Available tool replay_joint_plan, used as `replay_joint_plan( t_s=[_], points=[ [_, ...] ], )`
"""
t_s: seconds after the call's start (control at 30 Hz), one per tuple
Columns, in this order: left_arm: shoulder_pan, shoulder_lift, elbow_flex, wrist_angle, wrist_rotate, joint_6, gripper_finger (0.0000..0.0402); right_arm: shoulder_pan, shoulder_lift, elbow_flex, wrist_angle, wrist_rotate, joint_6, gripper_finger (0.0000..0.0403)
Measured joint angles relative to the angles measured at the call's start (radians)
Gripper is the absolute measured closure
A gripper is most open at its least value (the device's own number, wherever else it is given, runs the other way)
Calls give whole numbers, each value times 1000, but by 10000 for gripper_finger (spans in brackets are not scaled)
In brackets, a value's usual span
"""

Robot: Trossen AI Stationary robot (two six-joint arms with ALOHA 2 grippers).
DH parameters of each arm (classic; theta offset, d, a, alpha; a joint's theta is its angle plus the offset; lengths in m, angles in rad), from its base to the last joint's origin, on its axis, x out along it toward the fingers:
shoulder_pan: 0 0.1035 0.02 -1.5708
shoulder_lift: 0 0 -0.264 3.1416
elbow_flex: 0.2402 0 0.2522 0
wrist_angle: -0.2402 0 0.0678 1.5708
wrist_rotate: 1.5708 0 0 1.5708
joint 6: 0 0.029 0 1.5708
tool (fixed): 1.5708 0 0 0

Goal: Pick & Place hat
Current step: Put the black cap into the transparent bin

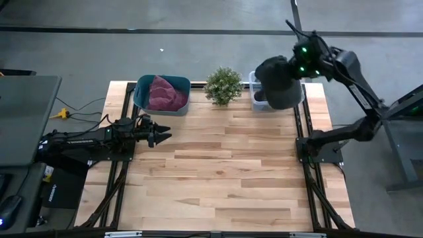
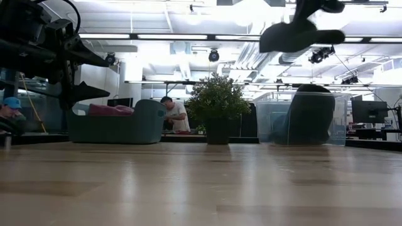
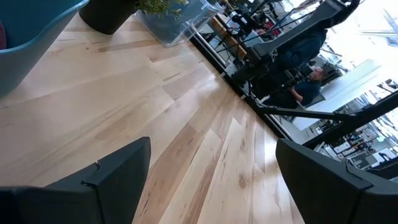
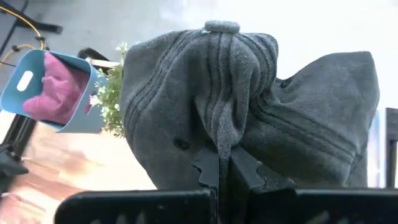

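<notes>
Here we found the hat, a dark grey cap, pinched in the right gripper and held in the air above the clear bin at the far right corner of the table. In the right wrist view the two fingers met tightly on a fold of the fabric, and the crown with its top button faced away from the wrist. In the low view the hat hung high, clear of the bin's rim, with another dark shape visible inside the clear bin; we could not tell what that shape was.

We observed the right arm reaching from its base at the table's right edge up and back toward the far corner, with the elbow raised and the wrist over the bin. The right gripper was clamped on the hat.

We noted a small potted plant just beside the clear bin, at the middle of the far edge. A teal bin holding pink cloth stood on the plant's other side.

We recorded the left arm folded back over its base at the table's left edge, its gripper pointing inward across the table. The left gripper hung above the boards near the teal bin, its jaws spread wide and empty.

People showed in the room beyond the table.
</notes>
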Motion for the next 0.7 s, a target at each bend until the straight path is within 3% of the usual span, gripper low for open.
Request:
replay_joint_plan(
  t_s=[0.33,0.7],
  points=[
    [0,0,0,0,0,0,64,-182,219,88,-75,-189,-6,402],
    [0,0,0,0,0,0,64,-318,371,152,-147,-294,12,403]
  ],
)
